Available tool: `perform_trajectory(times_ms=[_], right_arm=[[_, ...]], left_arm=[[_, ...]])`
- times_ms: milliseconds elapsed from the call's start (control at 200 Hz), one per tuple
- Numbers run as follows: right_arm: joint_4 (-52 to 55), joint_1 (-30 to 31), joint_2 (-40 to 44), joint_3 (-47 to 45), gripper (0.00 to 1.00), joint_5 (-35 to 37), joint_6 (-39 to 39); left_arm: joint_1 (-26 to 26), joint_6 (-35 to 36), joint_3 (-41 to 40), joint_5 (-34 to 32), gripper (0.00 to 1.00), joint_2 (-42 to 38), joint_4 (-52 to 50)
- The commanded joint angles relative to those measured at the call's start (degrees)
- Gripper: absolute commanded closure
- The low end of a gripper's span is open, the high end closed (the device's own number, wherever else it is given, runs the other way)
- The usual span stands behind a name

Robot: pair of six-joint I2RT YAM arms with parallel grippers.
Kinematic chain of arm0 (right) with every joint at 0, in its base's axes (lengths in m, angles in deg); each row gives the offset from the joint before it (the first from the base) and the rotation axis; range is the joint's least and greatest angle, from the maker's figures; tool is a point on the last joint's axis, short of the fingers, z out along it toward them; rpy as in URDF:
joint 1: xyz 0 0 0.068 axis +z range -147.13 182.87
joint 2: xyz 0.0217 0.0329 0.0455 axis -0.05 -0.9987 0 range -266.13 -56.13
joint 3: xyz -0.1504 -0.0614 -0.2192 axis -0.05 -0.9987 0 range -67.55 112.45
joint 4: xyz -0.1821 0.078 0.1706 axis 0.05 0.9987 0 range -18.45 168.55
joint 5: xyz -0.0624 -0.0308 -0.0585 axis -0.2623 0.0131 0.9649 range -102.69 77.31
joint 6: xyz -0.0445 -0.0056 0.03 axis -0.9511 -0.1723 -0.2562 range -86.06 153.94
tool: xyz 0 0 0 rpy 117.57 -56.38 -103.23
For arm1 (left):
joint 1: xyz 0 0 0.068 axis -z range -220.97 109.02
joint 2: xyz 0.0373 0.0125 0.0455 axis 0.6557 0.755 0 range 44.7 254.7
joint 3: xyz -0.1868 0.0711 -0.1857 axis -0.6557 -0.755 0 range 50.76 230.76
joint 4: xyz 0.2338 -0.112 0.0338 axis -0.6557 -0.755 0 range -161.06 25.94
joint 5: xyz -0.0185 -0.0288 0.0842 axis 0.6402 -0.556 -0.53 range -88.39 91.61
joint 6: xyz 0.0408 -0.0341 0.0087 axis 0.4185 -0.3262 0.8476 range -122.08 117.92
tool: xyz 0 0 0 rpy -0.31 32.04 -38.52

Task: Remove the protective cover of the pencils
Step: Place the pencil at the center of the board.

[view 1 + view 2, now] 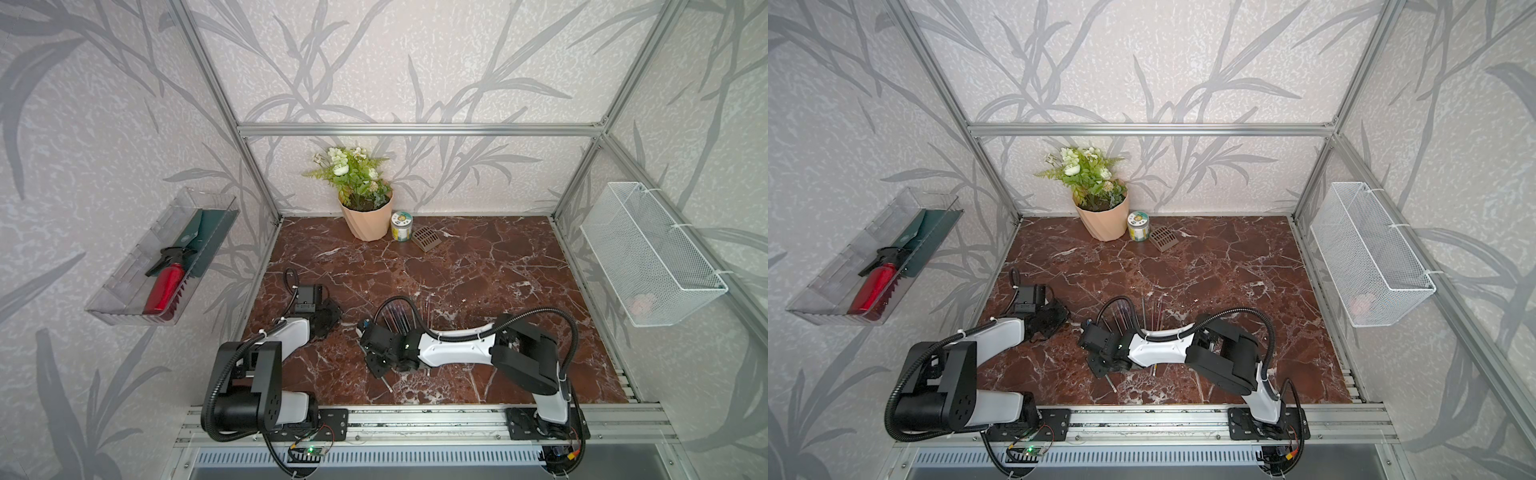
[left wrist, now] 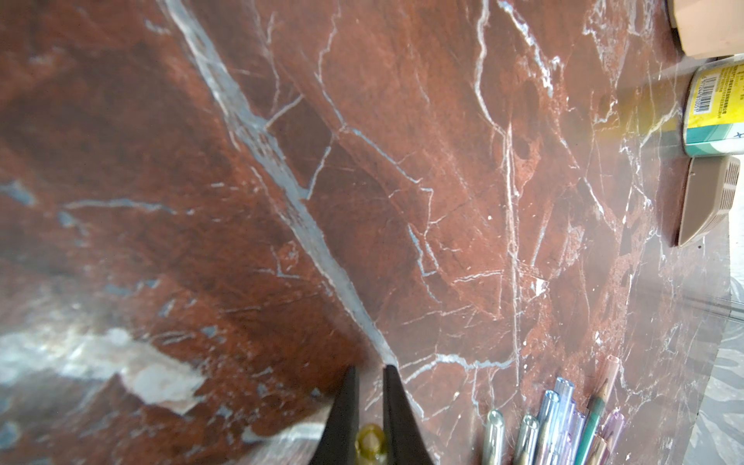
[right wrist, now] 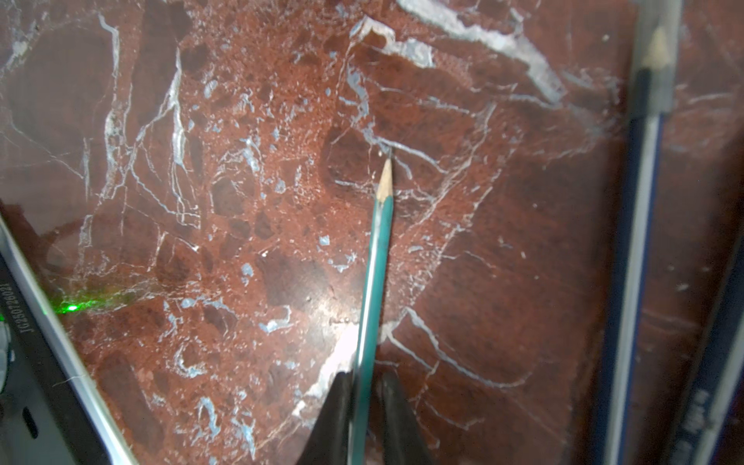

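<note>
Right tool, jaws narrow, straddles the bare-tipped green pencil; whether it grips, unclear.

Red marble tabletop, leaf-patterned grey wallpaper, aluminium frame, potted plant

My tabletop is red-brown marble, white-veined. Pencil at my right is teal; cap at my left, yellowish.
</note>
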Motion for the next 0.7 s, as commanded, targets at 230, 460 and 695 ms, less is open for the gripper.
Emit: perform_trajectory(times_ms=[230,460,695], right_arm=[[2.46,0.34,-2.29,1.15,0.81,0.97,0.02],[3.16,0.03,-3.16,1.97,0.82,3.25,0.15],[2.65,-1.05,-3.52,1.7,0.84,2.74,0.61]], left_arm=[[0.69,0.67,0.12,-2.08,0.96,1.6,-3.74],[1.86,0.14,0.84,-1.49,0.97,4.1,-2.35],[2.71,0.18,1.81,-1.77,0.97,5.76,-2.37]])
